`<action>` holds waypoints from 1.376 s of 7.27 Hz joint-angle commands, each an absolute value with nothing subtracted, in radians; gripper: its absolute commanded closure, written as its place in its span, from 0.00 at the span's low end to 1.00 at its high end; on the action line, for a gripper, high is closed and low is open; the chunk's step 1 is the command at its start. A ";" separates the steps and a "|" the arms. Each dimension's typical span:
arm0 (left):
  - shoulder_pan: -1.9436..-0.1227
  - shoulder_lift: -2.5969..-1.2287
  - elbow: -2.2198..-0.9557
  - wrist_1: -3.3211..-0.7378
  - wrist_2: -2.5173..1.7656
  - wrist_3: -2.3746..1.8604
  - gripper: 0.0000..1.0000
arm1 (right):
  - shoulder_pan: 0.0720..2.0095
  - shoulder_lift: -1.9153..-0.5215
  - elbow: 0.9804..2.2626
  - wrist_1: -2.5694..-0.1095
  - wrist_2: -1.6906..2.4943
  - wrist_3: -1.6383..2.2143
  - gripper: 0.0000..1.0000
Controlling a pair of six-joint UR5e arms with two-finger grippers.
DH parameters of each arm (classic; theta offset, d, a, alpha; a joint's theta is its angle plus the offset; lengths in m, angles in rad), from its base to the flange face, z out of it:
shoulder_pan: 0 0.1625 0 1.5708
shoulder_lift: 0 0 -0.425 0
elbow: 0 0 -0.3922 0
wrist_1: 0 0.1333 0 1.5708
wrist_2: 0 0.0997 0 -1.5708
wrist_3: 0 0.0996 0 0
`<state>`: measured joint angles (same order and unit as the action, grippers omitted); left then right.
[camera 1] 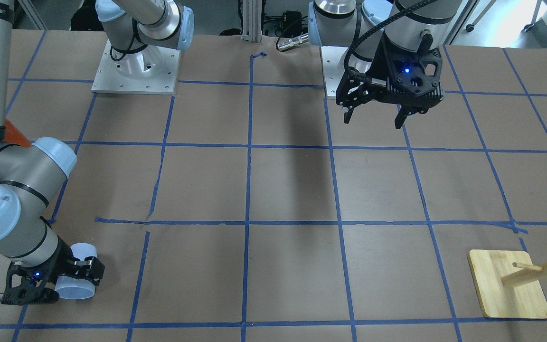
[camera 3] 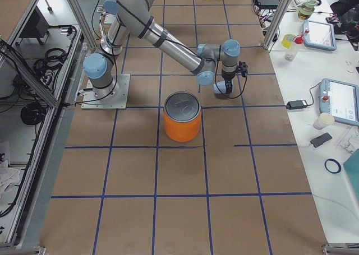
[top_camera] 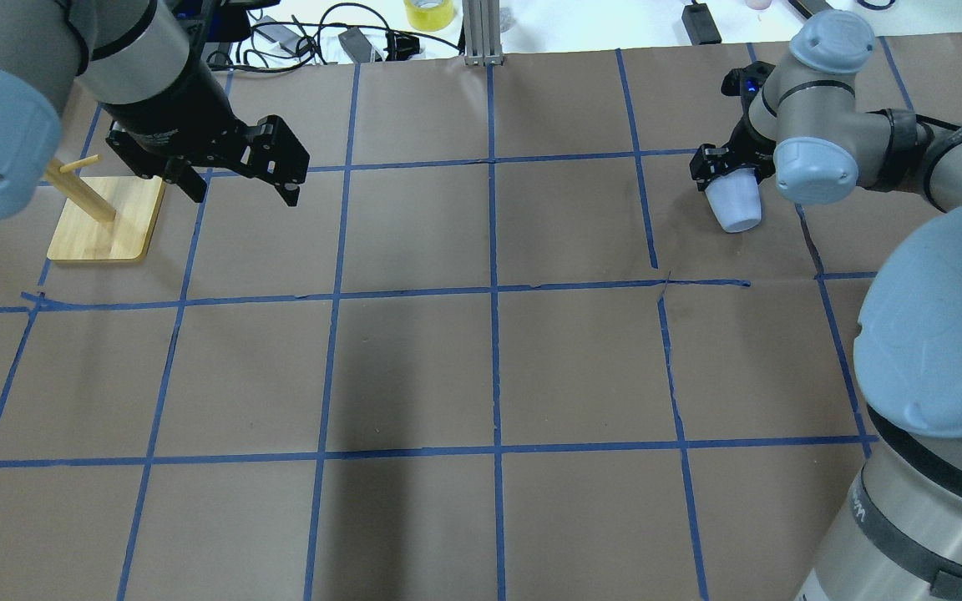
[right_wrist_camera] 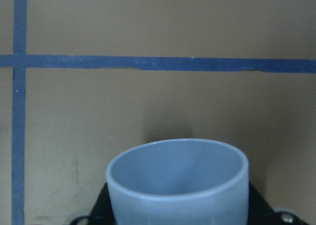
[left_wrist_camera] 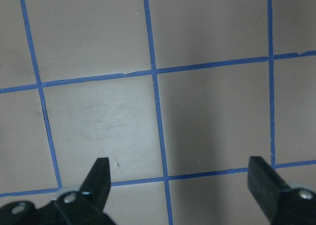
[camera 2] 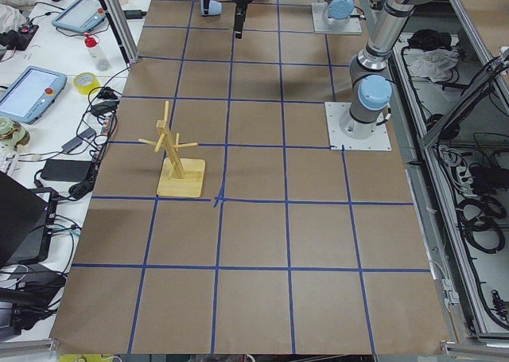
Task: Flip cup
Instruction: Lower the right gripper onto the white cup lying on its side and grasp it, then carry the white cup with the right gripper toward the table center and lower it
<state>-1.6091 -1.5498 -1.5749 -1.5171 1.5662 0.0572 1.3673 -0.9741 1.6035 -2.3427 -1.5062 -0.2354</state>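
Note:
The pale blue-white cup (top_camera: 736, 207) is between the fingers of my right gripper (top_camera: 730, 175), at the far right of the table in the overhead view. The gripper is closing around it, low over the brown paper. In the front view the cup (camera 1: 81, 287) is at the lower left. The right wrist view shows its open mouth (right_wrist_camera: 177, 183) close up, with the fingers mostly hidden behind it. My left gripper (top_camera: 245, 196) is open and empty, hanging above the table far from the cup; it also shows in the front view (camera 1: 373, 121) and in the left wrist view (left_wrist_camera: 178, 170).
A large orange can with a silver lid (camera 3: 182, 123) stands near the right arm, on the robot's side of the cup. A wooden peg rack (top_camera: 105, 225) stands at the far left, next to the left gripper. Blue tape lines grid the paper-covered table (top_camera: 489, 367).

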 commanded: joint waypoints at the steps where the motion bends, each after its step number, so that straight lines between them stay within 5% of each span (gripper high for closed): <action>1: -1.609 -1.549 -1.575 -1.517 1.566 0.057 0.00 | 1.417 -1.030 1.606 -2.332 -1.441 -0.337 0.37; 5: -1.606 -1.551 -1.575 -1.509 1.569 0.064 0.00 | 1.844 -1.075 1.592 -2.353 -1.466 -0.370 0.36; 10: -1.598 -1.551 -1.577 -1.511 1.562 0.067 0.00 | 1.974 -1.013 1.609 -2.537 -1.476 -1.046 0.36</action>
